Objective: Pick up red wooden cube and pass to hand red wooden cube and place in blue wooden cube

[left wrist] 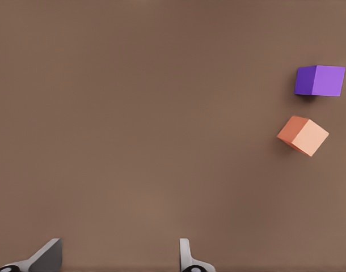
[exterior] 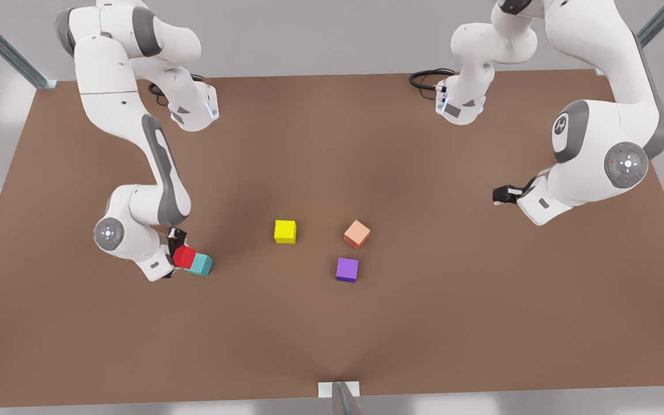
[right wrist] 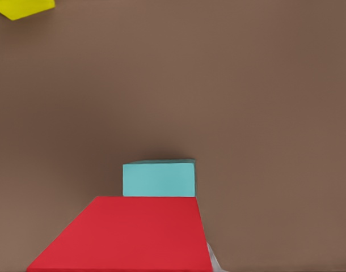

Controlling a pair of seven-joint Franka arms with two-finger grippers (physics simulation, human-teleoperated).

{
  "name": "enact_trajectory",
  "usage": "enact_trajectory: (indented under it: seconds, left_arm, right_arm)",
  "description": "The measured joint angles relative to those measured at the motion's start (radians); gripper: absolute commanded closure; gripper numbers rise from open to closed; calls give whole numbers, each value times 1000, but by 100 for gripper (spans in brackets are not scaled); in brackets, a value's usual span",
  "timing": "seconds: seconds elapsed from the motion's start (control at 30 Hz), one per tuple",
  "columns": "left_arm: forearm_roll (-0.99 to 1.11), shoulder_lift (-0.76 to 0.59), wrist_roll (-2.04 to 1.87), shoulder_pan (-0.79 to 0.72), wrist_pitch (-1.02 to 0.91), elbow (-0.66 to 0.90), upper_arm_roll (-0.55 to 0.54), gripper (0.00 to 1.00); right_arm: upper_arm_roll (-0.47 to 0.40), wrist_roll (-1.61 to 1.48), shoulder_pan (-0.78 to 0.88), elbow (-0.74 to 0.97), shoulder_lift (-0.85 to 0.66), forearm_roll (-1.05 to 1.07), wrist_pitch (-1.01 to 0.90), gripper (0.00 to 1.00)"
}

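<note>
The red wooden cube (exterior: 183, 257) is being gripped in the right pincer (exterior: 177, 249) at the front view's left, just above and overlapping the blue wooden cube (exterior: 200, 265) on the tabletop (exterior: 424, 323). The left pincer (exterior: 500, 195) is being held wide, empty, waiting well apart.

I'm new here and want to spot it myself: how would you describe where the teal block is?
On the brown table, find the arm at the front view's left. Its right gripper holds the red cube; the teal cube sits right against it, unlike the other cubes.
</note>
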Motion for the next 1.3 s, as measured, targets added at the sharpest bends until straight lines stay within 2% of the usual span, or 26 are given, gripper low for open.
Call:
enact_trajectory:
  seconds: [0.53, 0.57, 0.6, 1.03, 1.2, 1.3]
  left_arm:
    - [-5, 16, -6, 11, -2, 0, 2, 0]
    - [-6, 17, -6, 13, -3, -1, 1, 0]
    - [-6, 17, -6, 16, -4, -2, 2, 0]
    - [-7, 16, -8, 23, -24, -2, 2, 0]
    - [-7, 17, -9, 23, -31, -2, 2, 0]
    - [-7, 17, -9, 23, -33, -3, 2, 0]
  right_arm:
    - [2, 183, 22, -62, 27, 11, 152, 36]
    - [3, 190, 25, -63, 28, 10, 154, 16]
    - [3, 198, 26, -64, 29, 9, 157, 0]
    - [1, 270, 34, -44, -4, 6, 133, 0]
    - [2, 289, 40, 3, -59, 8, 36, 0]
    - [-2, 338, 43, 103, -103, 7, -116, 0]
